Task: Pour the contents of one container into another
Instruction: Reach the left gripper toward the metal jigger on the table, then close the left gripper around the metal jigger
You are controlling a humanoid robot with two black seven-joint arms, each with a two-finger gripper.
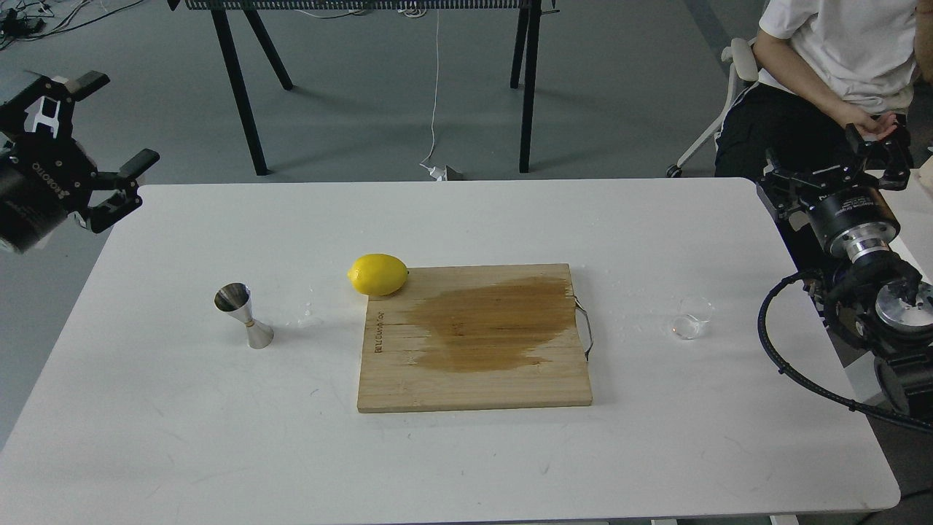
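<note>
clear cup (pixel 692 317) upright, mouth up; jigger (pixel 244 316) upright, axis vertical.

1. You see a shiny polished steel hourglass jigger (pixel 244 315).
2. A small clear glassy cup (pixel 691 317).
3. A pale wooden cutting board (pixel 474 350), darkly wet-stained.
4. A smooth matt white table (pixel 437 452).
</note>
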